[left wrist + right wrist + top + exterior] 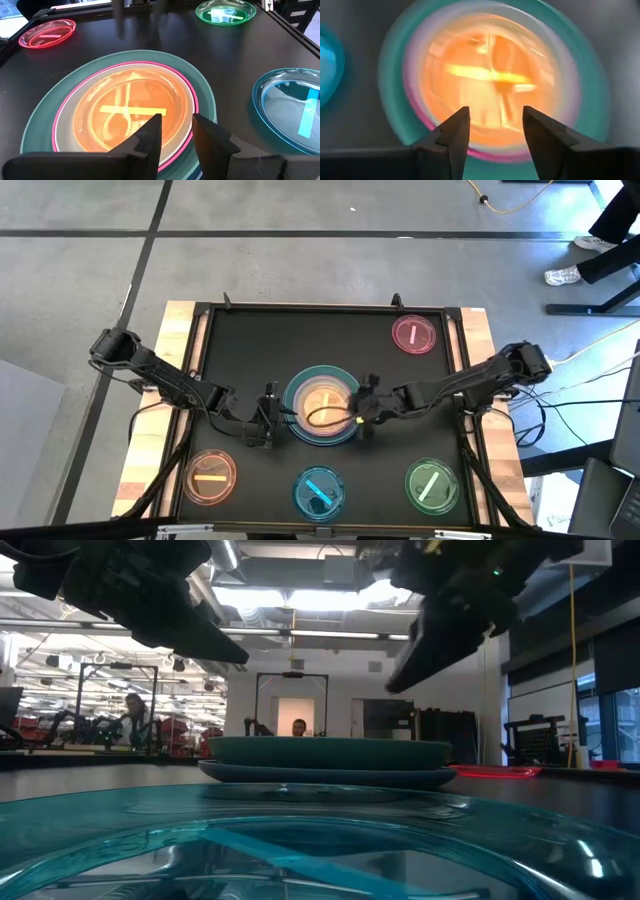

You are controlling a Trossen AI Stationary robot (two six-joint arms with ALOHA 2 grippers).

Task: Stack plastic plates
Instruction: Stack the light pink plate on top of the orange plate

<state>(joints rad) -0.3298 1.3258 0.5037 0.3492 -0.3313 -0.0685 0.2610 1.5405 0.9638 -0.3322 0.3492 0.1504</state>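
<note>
At the table's centre, the stack (321,406) is sitting between the left gripper (262,423) and right gripper (366,408), both hovering spread and empty. Either could nudge it, sliding the orange plate (131,109) off-centre.

The left gripper (268,420) and right gripper (366,408) flank the central stack of plates (322,406), both open-fingered above its rim. Bare tray (260,340) lies beyond both claws. Behind them the orange plate (210,476), cyan plate (319,491) and green plate (433,484) block the near edge; the pink plate (413,334) sits far beyond the right claw
</note>
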